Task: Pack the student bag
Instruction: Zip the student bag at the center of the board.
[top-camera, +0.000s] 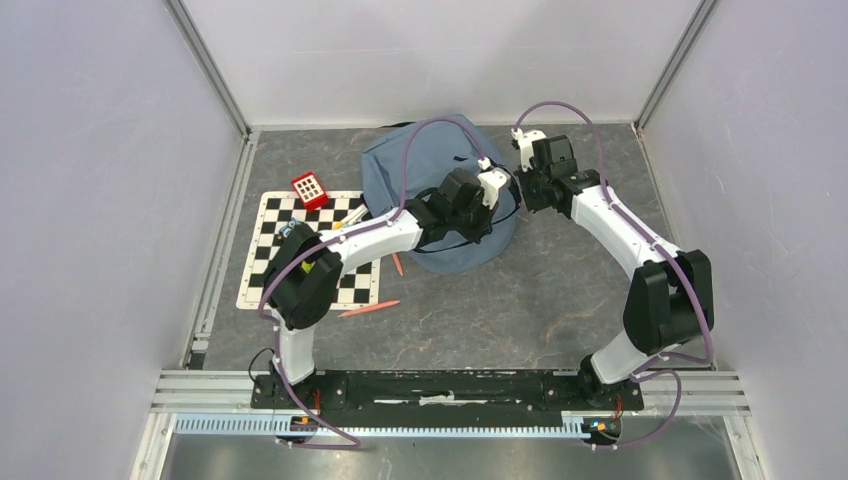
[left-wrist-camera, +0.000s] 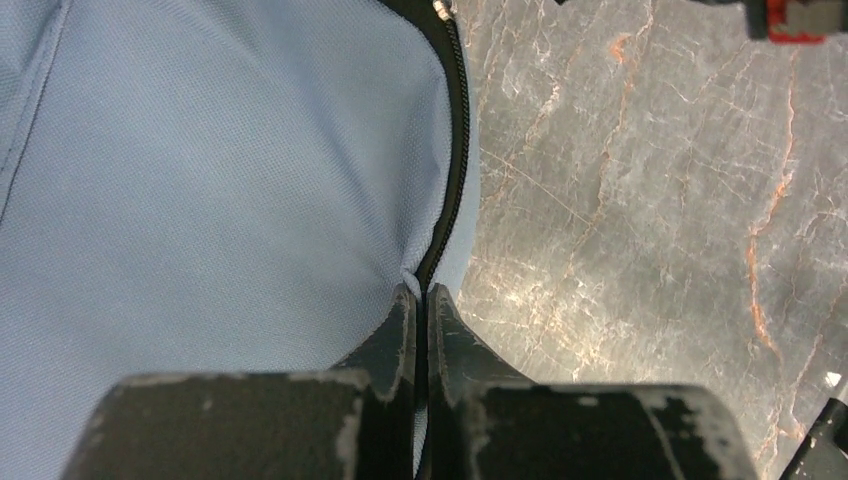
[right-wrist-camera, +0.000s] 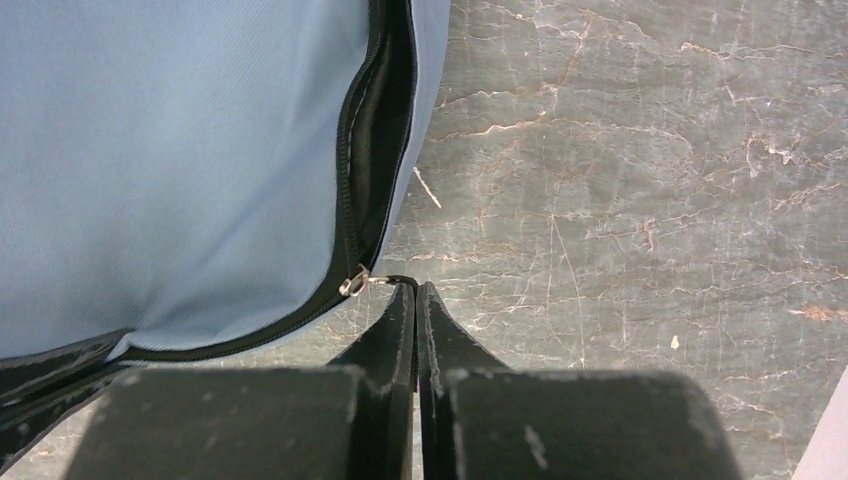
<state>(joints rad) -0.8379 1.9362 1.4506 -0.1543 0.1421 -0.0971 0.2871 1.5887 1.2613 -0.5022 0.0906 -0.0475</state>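
The student bag (top-camera: 400, 165) is lying at the upper centre of the top view. The left gripper (left-wrist-camera: 421, 292) is pinching its puckered fabric edge. The right gripper (right-wrist-camera: 416, 287), jaws pressed together, is nipping the zipper pull (right-wrist-camera: 356, 283).

The student bag (left-wrist-camera: 200, 180) is shown in a plain dusty blue-grey, finely woven; its zip (left-wrist-camera: 460, 130) is edged in black, and the zip pull (right-wrist-camera: 353, 283) is silver; the tabletop (top-camera: 540, 290) is marbled in dark grey, veined with white and rust-orange; a mat (top-camera: 275, 235) is checked in black and white; a small box (top-camera: 310, 189) is coloured red with white squares; a pen (top-camera: 368, 309) is orange; the left arm (top-camera: 370, 240) and right arm (top-camera: 620, 225) are finished in white with black joints; the cables (top-camera: 560, 105) are purple; the left claw (left-wrist-camera: 420, 300) and right claw (right-wrist-camera: 416, 295) are black, scuffed pale grey at the edges; the walls (top-camera: 100, 150) are tinted pale lilac-grey.
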